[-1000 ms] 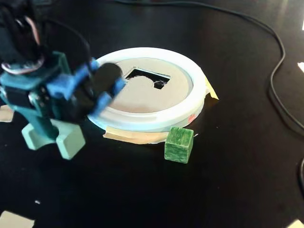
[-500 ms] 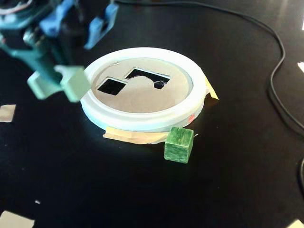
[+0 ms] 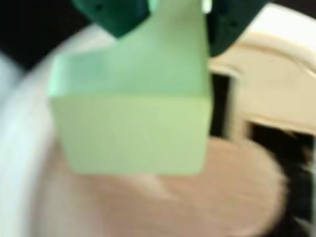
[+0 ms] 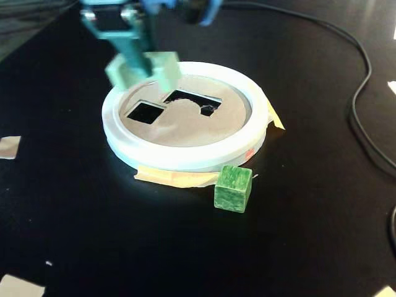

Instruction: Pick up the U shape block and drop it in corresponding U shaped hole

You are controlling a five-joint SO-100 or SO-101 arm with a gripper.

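Observation:
My gripper (image 3: 175, 19) is shut on the pale mint-green U shape block (image 3: 133, 123), which fills the wrist view; dark green fingers (image 3: 118, 15) clamp its top. In the fixed view the gripper (image 4: 141, 65) holds the block (image 4: 162, 69) in the air over the far left rim of the white ring (image 4: 185, 158). The U shaped hole (image 4: 192, 102) is a dark cutout in the tan disc (image 4: 185, 127), just right of the block and below it. In the wrist view the hole (image 3: 222, 108) shows at the block's right edge. The picture is blurred.
A smaller square cutout (image 4: 144, 112) lies left of the U hole in the disc. A darker streaky green cube (image 4: 233, 188) stands on the black table in front of the ring. A black cable (image 4: 362, 93) curves along the right. Tape scraps (image 4: 9, 147) lie at the left.

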